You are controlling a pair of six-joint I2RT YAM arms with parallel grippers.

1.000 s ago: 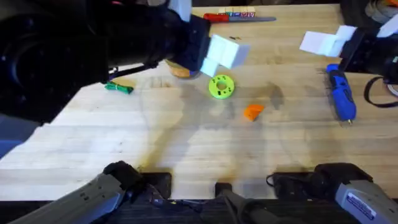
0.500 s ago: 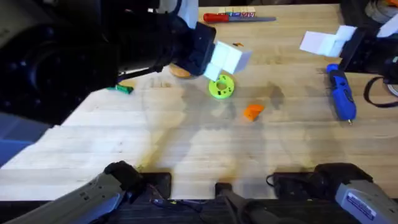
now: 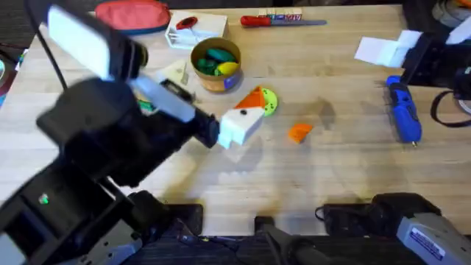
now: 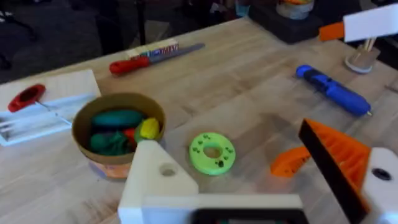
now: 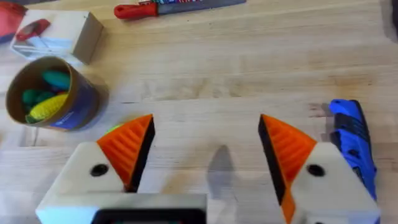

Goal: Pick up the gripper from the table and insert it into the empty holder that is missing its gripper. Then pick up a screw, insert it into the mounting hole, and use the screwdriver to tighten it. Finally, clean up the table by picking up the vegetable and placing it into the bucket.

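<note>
Hovering mid-counter, left tool (image 3: 248, 114) is spread wide and empty, w/ its bare white holder (image 4: 155, 180) on one side. Loose gripper (image 3: 299, 132) lies just beside it, near counter's middle. Right tool (image 5: 205, 155), also open w/ nothing held, sits farther off by far right corner.

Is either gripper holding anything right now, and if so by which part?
Nothing is held. The left gripper and right gripper are both open with bare gaps; the loose orange gripper lies on the table.
</note>
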